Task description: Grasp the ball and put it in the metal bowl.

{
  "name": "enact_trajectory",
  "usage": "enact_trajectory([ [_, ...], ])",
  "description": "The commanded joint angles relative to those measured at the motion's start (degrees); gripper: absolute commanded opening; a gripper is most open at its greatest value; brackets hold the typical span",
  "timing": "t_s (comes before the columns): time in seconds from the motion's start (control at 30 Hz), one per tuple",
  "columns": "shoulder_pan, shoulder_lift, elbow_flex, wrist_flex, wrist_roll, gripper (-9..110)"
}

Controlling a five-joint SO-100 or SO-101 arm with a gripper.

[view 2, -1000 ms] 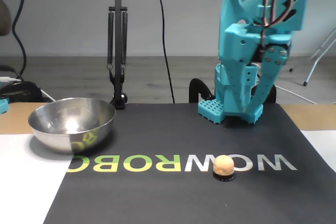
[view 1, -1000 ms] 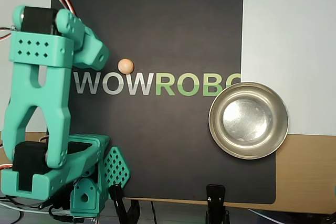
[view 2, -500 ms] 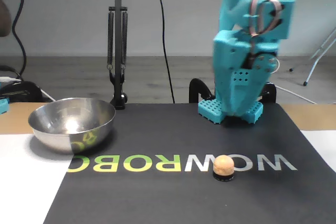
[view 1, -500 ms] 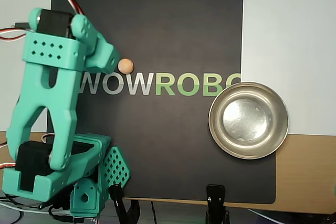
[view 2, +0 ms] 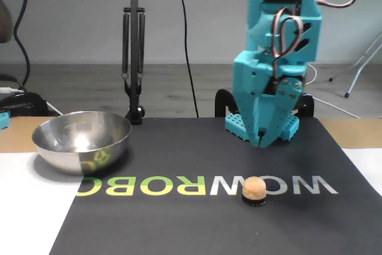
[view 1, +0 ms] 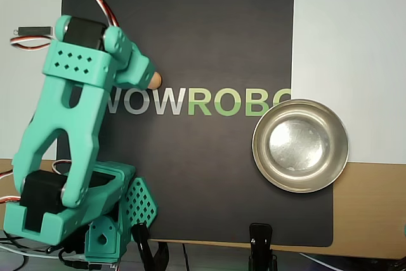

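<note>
The ball (view 2: 253, 188), small and peach-tan, rests on a little black ring on the dark mat, by the "WOW" letters. In the overhead view only the right edge of the ball (view 1: 157, 80) shows, because the teal gripper (view 1: 146, 76) hangs over it. In the fixed view the gripper (view 2: 263, 143) points down, above and behind the ball, with its fingers meeting in a narrow wedge and nothing between them. The metal bowl (view 1: 260, 157) sits empty at the mat's right edge in the overhead view. In the fixed view the metal bowl (view 2: 83, 150) is at the left.
The black mat (view 1: 209, 23) with "WOWROBO" lettering covers the table's middle. The arm's base (view 1: 117, 217) stands at the lower left of the overhead view. Black clamps (view 1: 261, 245) grip the mat's near edge. A lamp stand (view 2: 133, 58) rises behind the bowl.
The arm has swung to the right in the overhead view until the gripper head covers most of the ball. The ball and the bowl have not moved.
</note>
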Motion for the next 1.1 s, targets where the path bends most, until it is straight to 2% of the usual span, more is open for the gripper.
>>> enact_trajectory([
  [0.0,0.1,1.3,0.0,-0.4,-0.4,7],
  [0.1,0.4,1.3,0.0,-0.4,-0.4,18],
  [0.17,1.2,1.3,0.0,-0.4,-0.4,22],
  [0.63,2.9,1.2,0.0,-0.5,0.0,22],
  [0.83,4.2,1.2,0.0,-5.7,0.2,23],
  [1.07,4.9,1.2,2.2,-5.7,-0.4,23],
])
